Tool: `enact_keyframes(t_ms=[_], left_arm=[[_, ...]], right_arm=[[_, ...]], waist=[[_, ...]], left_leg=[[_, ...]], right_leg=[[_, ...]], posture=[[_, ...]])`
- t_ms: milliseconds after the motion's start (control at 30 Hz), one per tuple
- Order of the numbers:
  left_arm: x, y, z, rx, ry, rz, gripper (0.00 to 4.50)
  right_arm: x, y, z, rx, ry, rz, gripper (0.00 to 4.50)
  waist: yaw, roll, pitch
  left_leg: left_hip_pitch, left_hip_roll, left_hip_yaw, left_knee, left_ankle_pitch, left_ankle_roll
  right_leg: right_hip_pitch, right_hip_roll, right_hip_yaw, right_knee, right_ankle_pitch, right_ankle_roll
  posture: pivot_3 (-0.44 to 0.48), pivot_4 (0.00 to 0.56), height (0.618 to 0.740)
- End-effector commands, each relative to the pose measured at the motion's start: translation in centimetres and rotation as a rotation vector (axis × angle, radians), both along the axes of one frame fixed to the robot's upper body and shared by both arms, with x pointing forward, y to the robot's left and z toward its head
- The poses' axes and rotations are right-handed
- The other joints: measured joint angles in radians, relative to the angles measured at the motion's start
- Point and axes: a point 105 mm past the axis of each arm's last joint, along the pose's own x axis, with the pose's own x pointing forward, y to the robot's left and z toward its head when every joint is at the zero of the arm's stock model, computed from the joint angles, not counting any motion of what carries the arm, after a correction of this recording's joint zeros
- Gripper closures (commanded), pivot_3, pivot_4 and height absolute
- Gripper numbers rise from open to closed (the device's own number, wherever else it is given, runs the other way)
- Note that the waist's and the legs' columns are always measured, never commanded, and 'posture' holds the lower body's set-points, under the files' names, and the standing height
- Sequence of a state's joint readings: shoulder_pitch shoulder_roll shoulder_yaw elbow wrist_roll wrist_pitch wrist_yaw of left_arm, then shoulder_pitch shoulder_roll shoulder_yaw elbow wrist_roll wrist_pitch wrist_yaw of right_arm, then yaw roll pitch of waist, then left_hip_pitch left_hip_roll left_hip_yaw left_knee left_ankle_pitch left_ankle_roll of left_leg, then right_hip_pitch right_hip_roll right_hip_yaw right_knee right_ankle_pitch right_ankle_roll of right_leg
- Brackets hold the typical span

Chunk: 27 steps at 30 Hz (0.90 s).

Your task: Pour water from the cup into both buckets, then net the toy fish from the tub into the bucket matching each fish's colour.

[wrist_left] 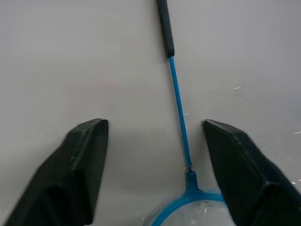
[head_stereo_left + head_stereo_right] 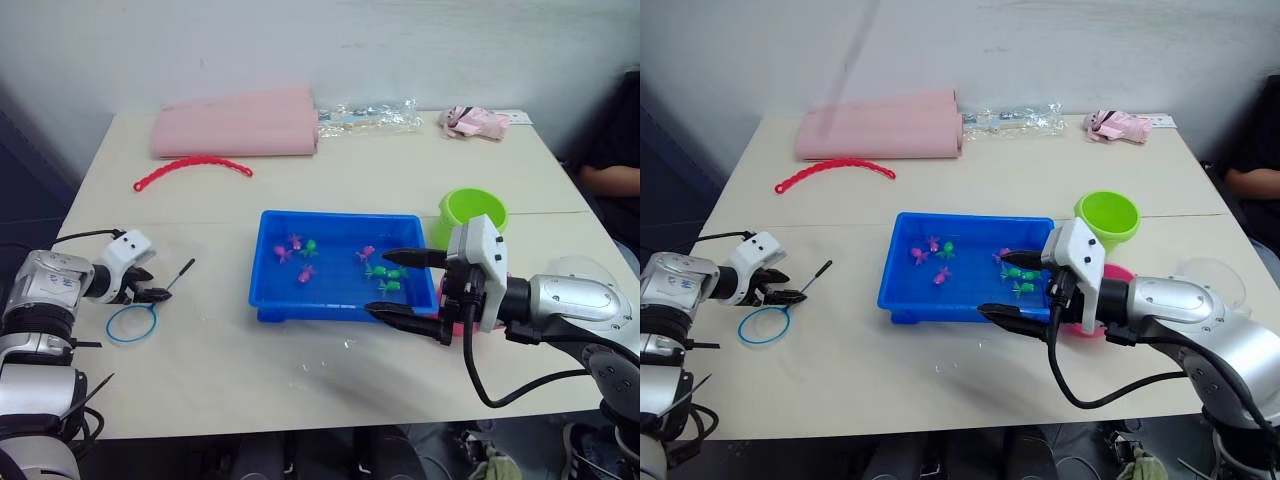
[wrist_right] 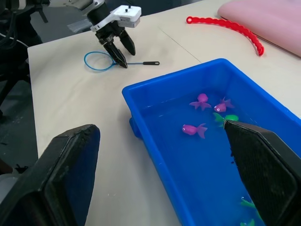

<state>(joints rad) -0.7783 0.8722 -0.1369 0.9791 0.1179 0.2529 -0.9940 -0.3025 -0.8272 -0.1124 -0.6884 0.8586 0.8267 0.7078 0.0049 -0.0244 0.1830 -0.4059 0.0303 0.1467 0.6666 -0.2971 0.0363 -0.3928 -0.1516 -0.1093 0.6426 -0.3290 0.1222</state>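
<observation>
The blue tub [image 2: 268,300] sits mid-table holding water and several toy fish, pink ones [image 2: 306,273] and green ones [image 2: 385,272]. My right gripper [image 2: 377,283] hangs open over the tub's near right corner. Behind it stands the lime green bucket [image 2: 470,214]. The pink bucket [image 2: 1121,274] is mostly hidden by that arm. The clear cup [image 2: 1212,280] stands farther right. The net [image 2: 131,322] lies flat on the table at the left. My left gripper [image 1: 154,125] is open just above it, one finger on each side of its thin stick [image 1: 178,103].
A pink rolled cloth [image 2: 237,128], a red beaded strip [image 2: 190,165], clear plastic wrapping [image 2: 365,117] and a small pink bundle [image 2: 472,121] lie along the far side. A person [image 2: 612,150] sits at the right edge.
</observation>
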Motion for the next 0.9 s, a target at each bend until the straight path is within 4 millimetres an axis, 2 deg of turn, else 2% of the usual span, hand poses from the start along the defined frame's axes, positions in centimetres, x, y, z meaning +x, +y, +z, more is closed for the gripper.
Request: enact_keyframes(t_ms=[33, 167, 200, 333, 400, 533, 667, 800, 867, 900], left_arm=[[-0.5, -0.3, -2.3, 0.021, 0.058, 0.006, 2.55], [-0.1, -0.9, -2.2, -0.013, 0.042, -0.008, 4.36], [0.0, -1.1, -2.1, -0.034, 0.040, -0.007, 4.48], [0.6, -1.4, 0.8, -0.081, -0.014, -0.055, 4.48], [1.2, -2.2, 3.6, -0.096, -0.078, -0.142, 4.48], [1.8, -5.4, 9.0, -0.111, -0.198, -0.366, 4.48], [0.3, -10.0, 13.5, -0.133, -0.271, -0.640, 4.48], [-1.9, -13.6, 15.0, -0.103, -0.287, -0.872, 4.48], [-3.2, -17.2, 15.1, -0.128, -0.295, -1.030, 4.48], [-3.6, -18.3, 15.0, -0.136, -0.297, -1.076, 4.48]], right_arm=[[-0.7, 0.0, 1.1, 0.009, -0.049, 0.004, 0.00], [-1.0, 0.0, 0.9, -0.001, -0.044, 0.006, 0.00], [-1.1, 0.0, 0.9, -0.003, -0.041, 0.008, 0.00], [-1.7, -0.1, 1.3, -0.011, -0.018, 0.043, 0.00], [-1.9, -0.5, 1.6, -0.038, -0.017, 0.059, 0.00], [-1.7, -1.5, 2.6, -0.105, -0.027, 0.075, 0.00], [-1.0, -1.5, 3.8, -0.152, -0.081, 0.103, 0.00], [0.5, -0.9, 4.5, -0.163, -0.124, 0.101, 0.00], [0.8, 0.0, 4.6, -0.174, -0.129, 0.144, 0.00], [0.9, 0.3, 4.6, -0.178, -0.130, 0.158, 0.00]], waist=[[0.002, 0.001, -0.001], [0.011, 0.003, -0.002], [0.012, 0.003, -0.002], [0.016, 0.003, -0.002], [0.015, 0.002, -0.001], [0.017, -0.006, 0.003], [0.012, -0.006, 0.004], [-0.010, -0.006, 0.004], [-0.012, -0.005, 0.004], [-0.011, -0.005, 0.004]], left_leg=[[0.001, 0.000, 0.000, 0.000, 0.000, 0.000], [0.001, 0.000, 0.000, 0.000, 0.000, 0.000], [0.001, 0.000, 0.000, 0.000, 0.000, 0.000], [0.001, 0.000, 0.000, 0.001, 0.000, 0.000], [0.000, 0.000, 0.000, 0.001, 0.000, 0.001], [-0.005, 0.001, -0.001, 0.003, -0.001, 0.002], [-0.009, 0.001, -0.001, 0.009, -0.003, 0.004], [-0.014, 0.001, -0.001, 0.015, -0.005, 0.005], [-0.014, 0.001, -0.001, 0.015, -0.005, 0.005], [-0.014, 0.001, -0.002, 0.016, -0.005, 0.005]], right_leg=[[0.000, 0.000, 0.000, -0.001, 0.000, 0.000], [0.000, 0.000, 0.001, 0.000, 0.000, 0.000], [0.000, 0.000, 0.001, 0.000, 0.000, 0.000], [0.000, 0.000, 0.001, 0.000, 0.000, 0.000], [0.000, 0.000, 0.001, 0.001, 0.000, 0.000], [-0.002, 0.001, -0.002, 0.000, 0.000, 0.000], [-0.003, 0.001, -0.002, -0.001, 0.001, 0.001], [-0.005, 0.001, -0.002, -0.001, 0.003, 0.004], [-0.005, 0.002, -0.002, -0.001, 0.003, 0.004], [-0.005, 0.002, -0.002, 0.000, 0.003, 0.004]], posture=[[0.000, 0.150, 0.738], [0.000, 0.150, 0.738], [0.000, 0.150, 0.738], [0.000, 0.150, 0.738], [0.000, 0.150, 0.738], [0.000, 0.150, 0.738], [0.000, 0.150, 0.738], [0.000, 0.150, 0.738], [0.000, 0.150, 0.738], [0.000, 0.150, 0.738]])
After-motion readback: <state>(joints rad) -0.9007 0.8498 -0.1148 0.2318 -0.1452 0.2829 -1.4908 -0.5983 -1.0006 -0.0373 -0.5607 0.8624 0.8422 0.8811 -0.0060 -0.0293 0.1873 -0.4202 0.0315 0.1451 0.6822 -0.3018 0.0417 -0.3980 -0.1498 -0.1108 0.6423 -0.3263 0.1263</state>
